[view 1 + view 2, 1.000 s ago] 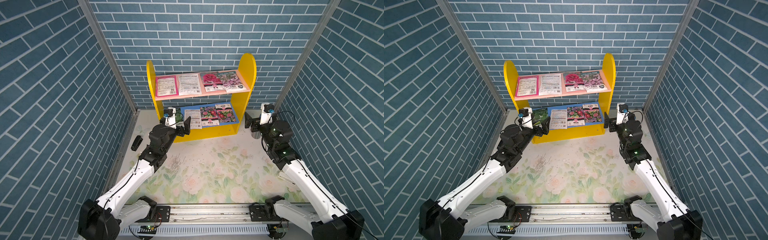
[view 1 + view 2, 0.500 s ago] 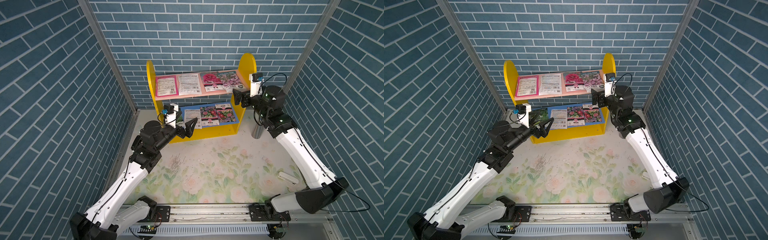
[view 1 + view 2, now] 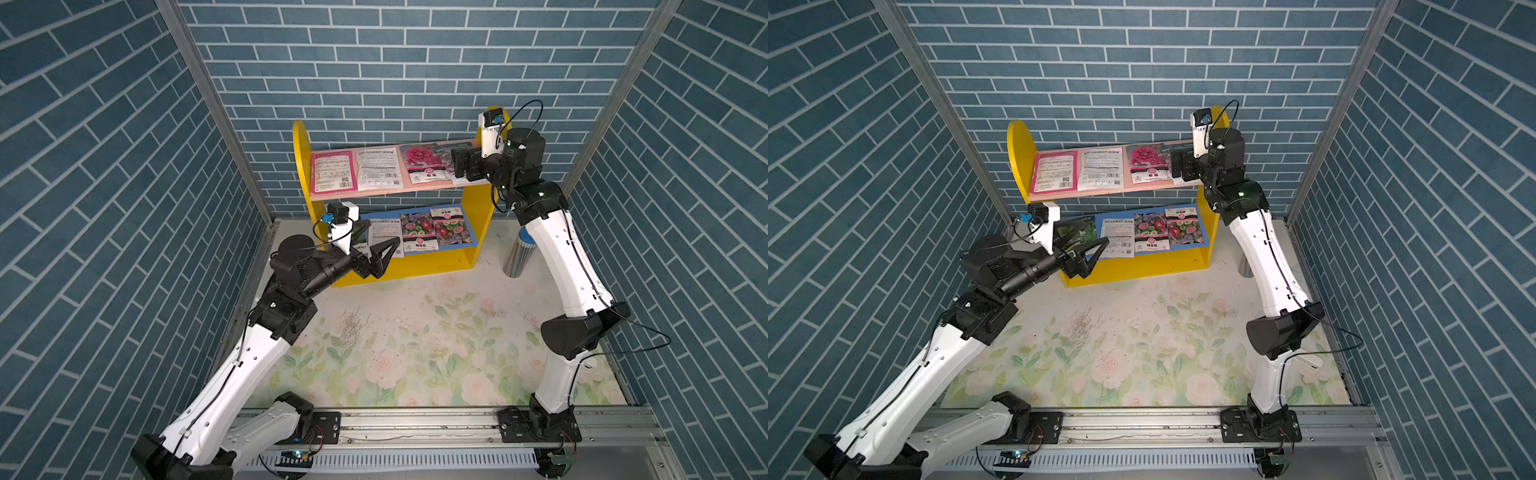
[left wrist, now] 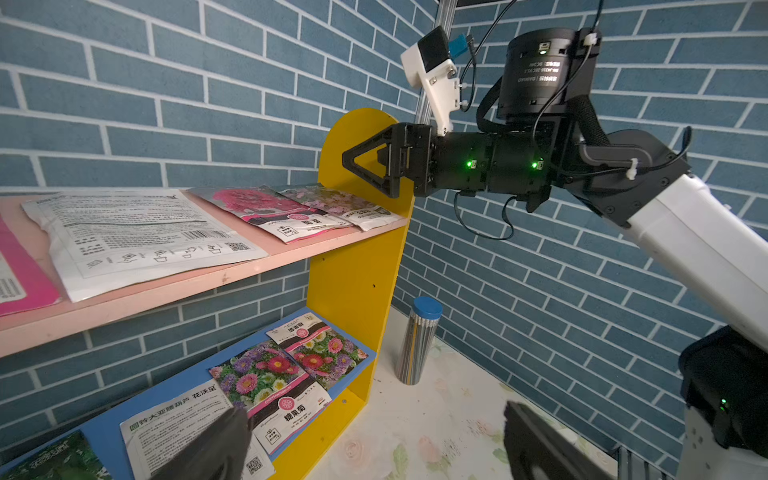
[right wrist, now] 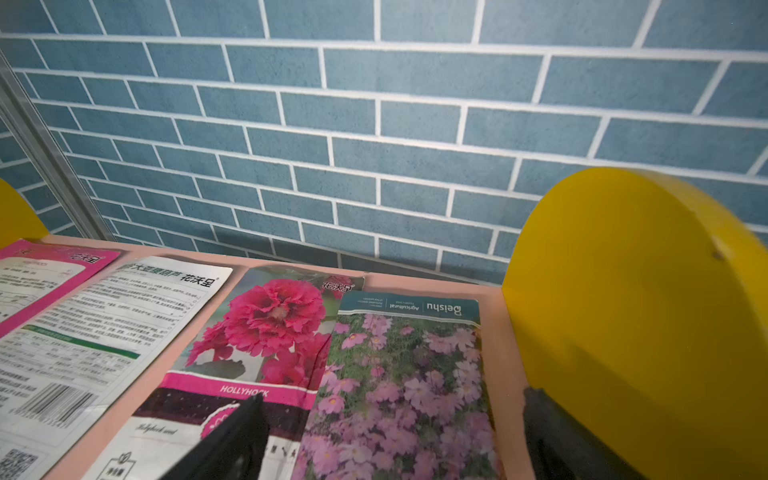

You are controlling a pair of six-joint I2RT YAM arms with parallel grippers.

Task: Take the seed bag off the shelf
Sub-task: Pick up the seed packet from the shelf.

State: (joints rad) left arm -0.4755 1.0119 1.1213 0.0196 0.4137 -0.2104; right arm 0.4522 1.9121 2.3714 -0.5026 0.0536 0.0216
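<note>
The shelf [image 3: 484,212] stands against the back wall, with seed bags lying flat on both boards. On the pink upper board lie a pink bag [image 3: 332,171], a white bag [image 3: 379,168], a hollyhock bag [image 3: 424,162] and a pink-flower bag [image 5: 399,374]. My right gripper [image 3: 459,164] hovers open just above that last bag at the board's right end, its jaws straddling the bag [image 5: 392,411] next to the yellow side panel [image 5: 623,311]. My left gripper [image 3: 382,232] is open and empty in front of the blue lower board's left end, over a white bag [image 4: 174,428].
Two flower bags [image 3: 434,227] lie on the blue board's right half. A steel cylinder with a blue lid [image 3: 517,257] stands on the floral mat [image 3: 415,345] right of the shelf, under my right arm. Brick walls close in on three sides.
My right arm has risen from beside the lower board to the upper board's right end. My left arm has drawn back a little and turned its wrist, staying open.
</note>
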